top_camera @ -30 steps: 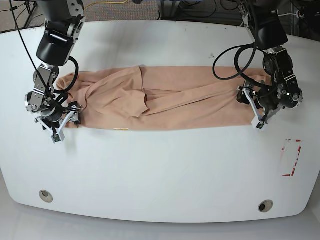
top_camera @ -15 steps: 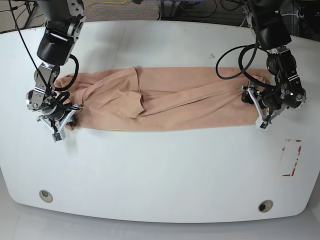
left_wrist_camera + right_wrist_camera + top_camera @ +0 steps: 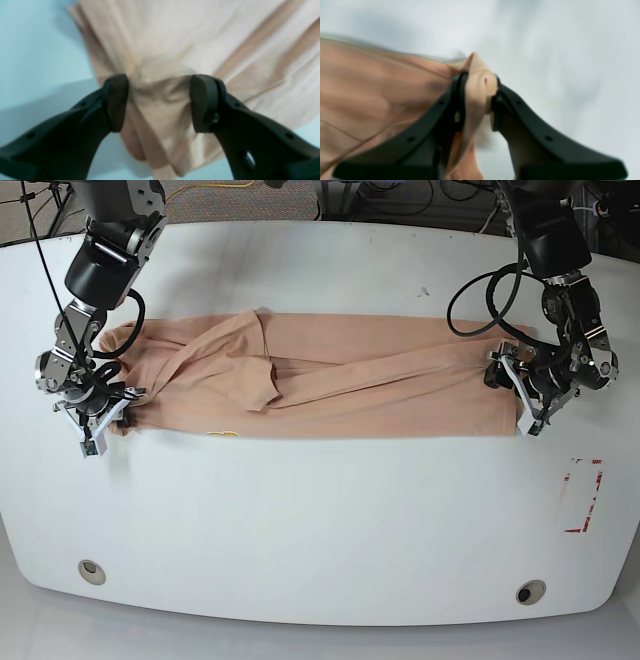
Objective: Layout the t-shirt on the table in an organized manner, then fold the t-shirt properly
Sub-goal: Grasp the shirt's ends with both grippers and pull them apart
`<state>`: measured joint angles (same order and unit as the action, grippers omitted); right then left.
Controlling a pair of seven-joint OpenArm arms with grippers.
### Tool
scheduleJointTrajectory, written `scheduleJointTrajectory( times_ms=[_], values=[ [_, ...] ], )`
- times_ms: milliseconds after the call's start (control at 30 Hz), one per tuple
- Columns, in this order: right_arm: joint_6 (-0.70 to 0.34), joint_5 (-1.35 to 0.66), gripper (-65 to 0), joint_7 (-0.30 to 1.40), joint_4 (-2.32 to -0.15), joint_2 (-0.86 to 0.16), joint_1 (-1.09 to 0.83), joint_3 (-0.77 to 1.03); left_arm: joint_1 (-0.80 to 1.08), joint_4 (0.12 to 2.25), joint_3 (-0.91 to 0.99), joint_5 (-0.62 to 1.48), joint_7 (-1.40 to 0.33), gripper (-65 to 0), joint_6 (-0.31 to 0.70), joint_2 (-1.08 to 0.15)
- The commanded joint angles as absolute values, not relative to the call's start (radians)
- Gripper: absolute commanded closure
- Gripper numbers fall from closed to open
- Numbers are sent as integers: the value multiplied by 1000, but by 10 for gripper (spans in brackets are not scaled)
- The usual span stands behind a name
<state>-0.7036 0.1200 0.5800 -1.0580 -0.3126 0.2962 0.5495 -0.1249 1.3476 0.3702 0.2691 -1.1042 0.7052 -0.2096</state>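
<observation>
The peach t-shirt [image 3: 350, 380] lies stretched in a long creased band across the white table [image 3: 320, 520]. A bit of yellow print [image 3: 222, 435] shows at its front edge. At the band's left end my right gripper [image 3: 95, 423] is shut on a corner. The right wrist view shows that t-shirt [image 3: 370, 95] corner pinched in the right gripper [image 3: 477, 100]. At the band's right end is my left gripper [image 3: 522, 408]. In the left wrist view the left gripper [image 3: 160, 100] stands open astride a humped fold of t-shirt [image 3: 200, 37], with the cloth touching both pads.
A red tape outline [image 3: 583, 496] marks the table at the right. Two grey grommets [image 3: 92, 570] [image 3: 530, 591] sit near the front edge. Black cables loop from both arms above the shirt's ends. The table's rounded front edge runs far from both grippers.
My right gripper closed on the shirt's left corner and drew it leftward. The left gripper slid right, still open. The shirt now lies longer and flatter.
</observation>
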Motion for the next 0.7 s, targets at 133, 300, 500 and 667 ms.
scheduleJointTrajectory(
  times_ms=[133, 300, 500, 667],
  values=[
    [-698, 107, -101, 558, -1075, -331, 315, 553, -125, 1297, 371, 229, -1109, -372, 698, -222],
    [-698, 107, -101, 558, -1075, -326, 315, 553, -127, 1293, 371, 231, -1109, -372, 698, -222],
    [-698, 107, -103, 558, -1075, -325, 318, 555, -127, 1291, 371, 231, -1109, -372, 698, -222],
    [-698, 107, -103, 558, -1075, -329, 320, 555, -127, 1293, 372, 231, -1109, -372, 698, -222]
  ],
)
